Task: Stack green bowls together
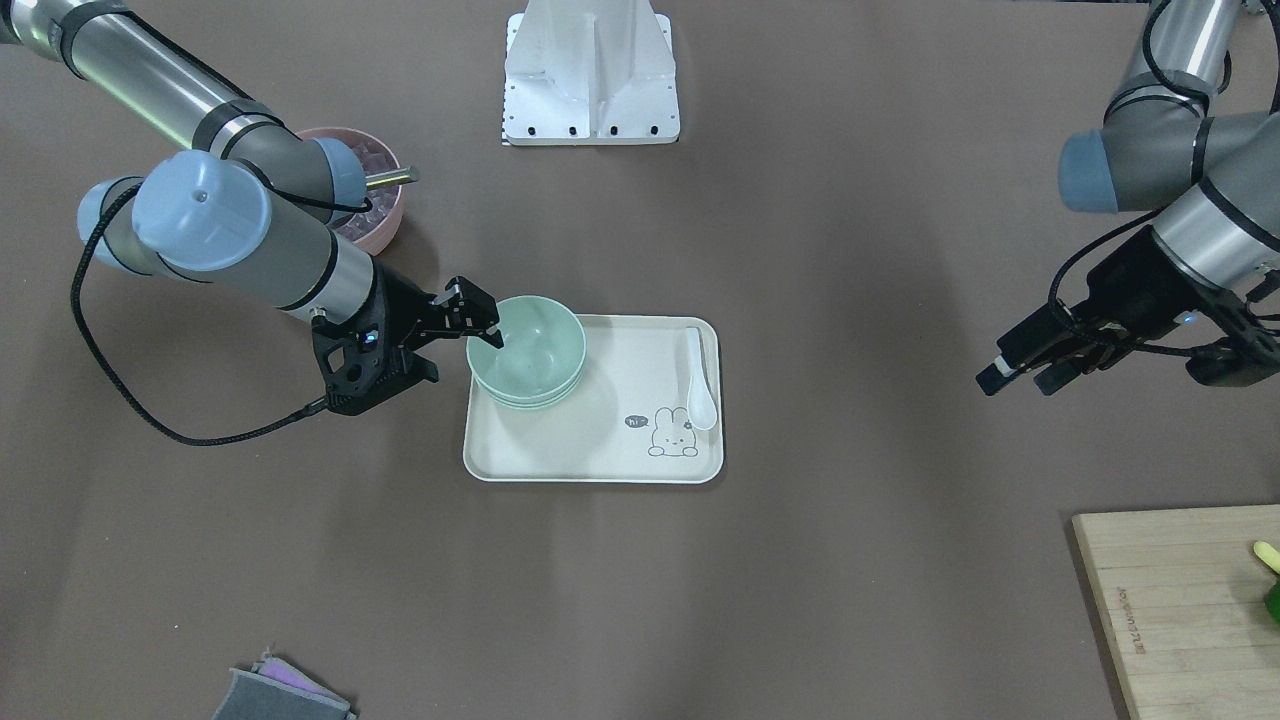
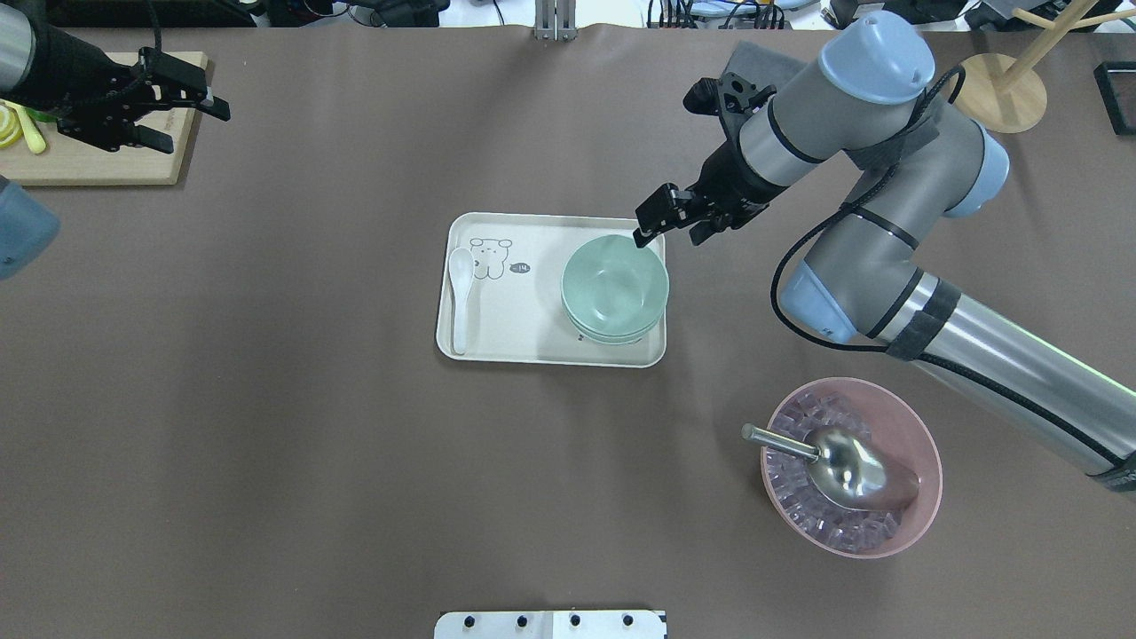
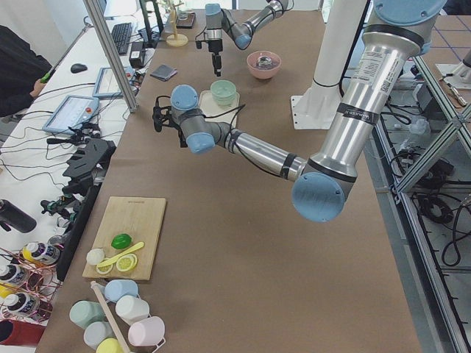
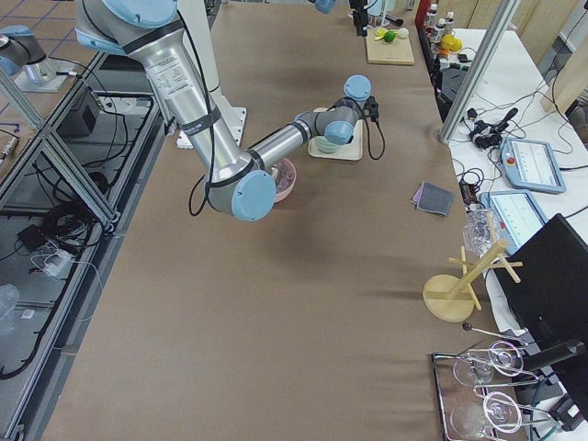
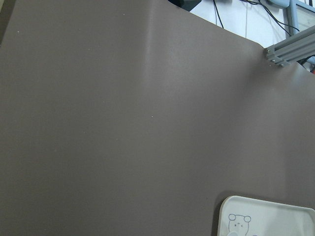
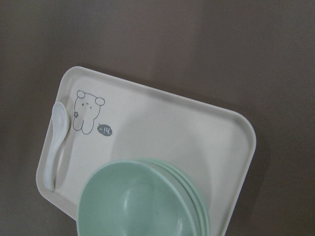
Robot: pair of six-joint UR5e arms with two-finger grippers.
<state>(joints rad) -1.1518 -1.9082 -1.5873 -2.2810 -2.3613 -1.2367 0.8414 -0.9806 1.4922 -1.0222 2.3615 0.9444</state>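
the right arm (image 1: 130,70) and left arm (image 1: 1215,225) are silver tubes with grey joints and pale blue caps; the right gripper (image 1: 460,352) is black, with a blue light (image 1: 371,338) and looping black cable (image 1: 180,440) just behind it

The green bowls (image 2: 614,284) are three small, round, pale mint-green bowls, plain and matte. They are nested one inside another in a single upright stack, mouths up. Only the rims of the lower two show beneath the top one (image 1: 525,345), which is empty (image 6: 133,206). The stack stands near the middle of the table, well away from every edge and corner.
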